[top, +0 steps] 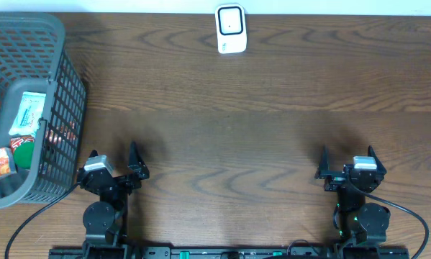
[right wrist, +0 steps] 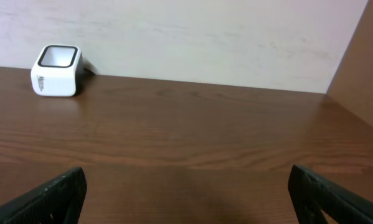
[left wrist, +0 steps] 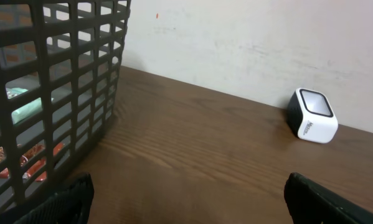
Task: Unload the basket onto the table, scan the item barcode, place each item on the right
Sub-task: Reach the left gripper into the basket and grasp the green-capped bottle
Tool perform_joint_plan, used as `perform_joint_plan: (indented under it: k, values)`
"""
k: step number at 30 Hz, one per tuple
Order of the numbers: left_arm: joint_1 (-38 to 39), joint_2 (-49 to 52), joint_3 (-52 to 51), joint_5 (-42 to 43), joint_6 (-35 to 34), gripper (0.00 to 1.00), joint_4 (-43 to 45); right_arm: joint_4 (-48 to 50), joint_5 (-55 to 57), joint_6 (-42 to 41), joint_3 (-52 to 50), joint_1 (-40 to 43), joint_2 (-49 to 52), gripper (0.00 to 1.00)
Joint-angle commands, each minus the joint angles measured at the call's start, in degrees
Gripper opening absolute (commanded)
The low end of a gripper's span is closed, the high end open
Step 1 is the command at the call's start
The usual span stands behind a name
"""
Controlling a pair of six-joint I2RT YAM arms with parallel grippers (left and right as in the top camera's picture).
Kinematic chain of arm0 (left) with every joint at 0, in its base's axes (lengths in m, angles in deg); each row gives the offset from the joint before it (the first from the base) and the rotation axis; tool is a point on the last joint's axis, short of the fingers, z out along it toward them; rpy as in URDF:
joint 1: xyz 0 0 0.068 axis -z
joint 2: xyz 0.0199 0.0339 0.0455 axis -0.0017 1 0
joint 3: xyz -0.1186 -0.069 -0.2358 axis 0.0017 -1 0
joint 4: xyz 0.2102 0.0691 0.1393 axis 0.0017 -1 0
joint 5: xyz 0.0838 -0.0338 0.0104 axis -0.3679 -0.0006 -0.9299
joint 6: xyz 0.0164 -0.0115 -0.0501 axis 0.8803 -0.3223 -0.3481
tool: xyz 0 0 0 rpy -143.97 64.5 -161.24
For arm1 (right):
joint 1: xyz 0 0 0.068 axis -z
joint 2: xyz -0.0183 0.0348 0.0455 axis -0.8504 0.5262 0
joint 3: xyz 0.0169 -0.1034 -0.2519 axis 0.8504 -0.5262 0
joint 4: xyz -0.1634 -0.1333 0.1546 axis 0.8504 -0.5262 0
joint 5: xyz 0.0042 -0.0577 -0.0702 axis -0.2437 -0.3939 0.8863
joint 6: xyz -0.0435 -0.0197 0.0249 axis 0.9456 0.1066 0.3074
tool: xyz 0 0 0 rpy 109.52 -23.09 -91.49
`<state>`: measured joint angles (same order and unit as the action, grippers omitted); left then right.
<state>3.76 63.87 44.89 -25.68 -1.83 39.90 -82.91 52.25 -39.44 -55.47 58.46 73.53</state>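
Arms (top: 100,214) raised at the near table (top: 222,129) edge, left fingers (top: 134,155) and right fingers (top: 323,161) wide apart, empty.

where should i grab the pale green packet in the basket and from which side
Take the pale green packet across its narrow width, coming straight down from above. It seems to lie face up beside the other items, and the tall mesh walls of the basket block any sideways approach. The open left hand, beside the basket, is probably nearer.
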Motion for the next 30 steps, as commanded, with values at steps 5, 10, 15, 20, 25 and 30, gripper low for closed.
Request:
perform_joint_plan:
  k: [5,10,15,20,25,30]
  values:
    - [0.28,0.02,-0.72,7.58,1.51,0.98,-1.49,-0.17,0.55,0.55,-0.07,-0.63,-0.57,0.99]
    - [0.28,1.27,2.21,15.91,3.13,0.98,-1.66,-0.17,0.55,0.57,-0.07,-0.63,-0.55,0.99]
    - [0.28,7.61,10.58,18.58,5.51,0.98,-6.32,-0.15,0.52,0.55,-0.07,-0.63,-0.57,0.99]
    - [0.28,18.97,24.44,21.0,6.75,0.98,-12.61,-0.15,0.55,0.55,-0.07,-0.63,-0.57,0.99]
    - [0.28,32.74,44.46,20.96,6.78,0.98,-26.62,-0.17,0.52,0.55,-0.07,-0.63,-0.57,0.99]
    - [0.28,44.19,61.88,24.44,7.06,0.98,-46.58,-0.15,0.55,0.55,-0.07,-0.63,-0.57,0.99]
